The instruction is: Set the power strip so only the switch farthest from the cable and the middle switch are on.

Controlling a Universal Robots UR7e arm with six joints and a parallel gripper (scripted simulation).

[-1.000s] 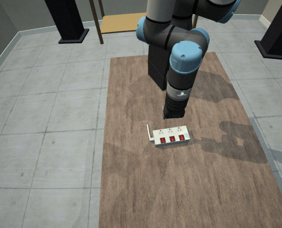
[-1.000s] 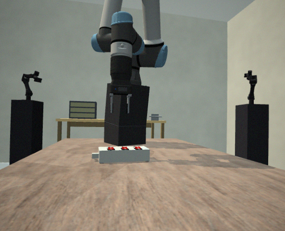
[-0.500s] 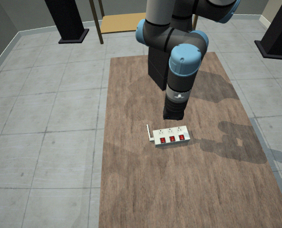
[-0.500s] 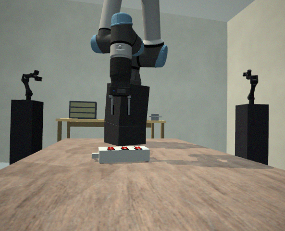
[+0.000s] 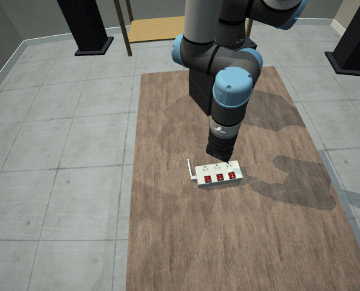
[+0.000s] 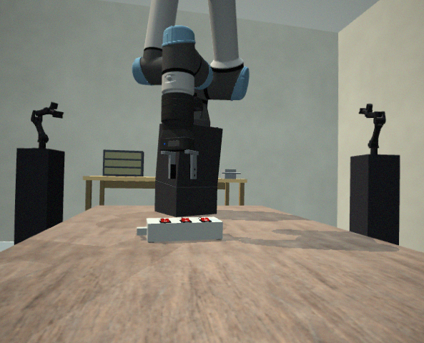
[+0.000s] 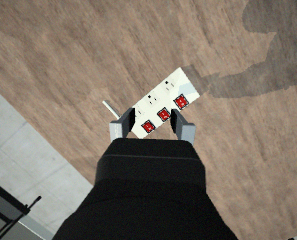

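Bench: wood-grain bench (image 6: 94, 295) runs away from the exterior camera, grey tiled floor around it, arm shadows across the far half.
Power strip: white power strip (image 6: 184, 230) lies flat and right way up near the middle of the bench, sockets and rockers facing up.
Cable: short white cable stub (image 5: 190, 169) leaves the strip's left end in the top view, so the rocker at the opposite end is the farthest one.
Switches: three red rockers in a row, cable-end switch (image 5: 207, 179), middle switch (image 5: 220, 177), far switch (image 5: 232, 174); which are on cannot be told from these views.
Jaws: gripper (image 6: 182, 177) hangs above the strip with the jaws wide apart and nothing between them, well off the strip in the exterior view.
Alignment: wrist view shows the fingers straddling the switch row at an angle to the strip's length.
Advice: judge each rocker's state first, then use one fingertip as a poker; centre it over the raised half of a single rocker, press straight down, gently.
Risk: an off-centre or sideways push could skid or tip the light strip, or catch a neighbouring rocker.
Background: black pedestals (image 6: 38, 191) and a wooden side table (image 6: 130, 179) stand beyond.
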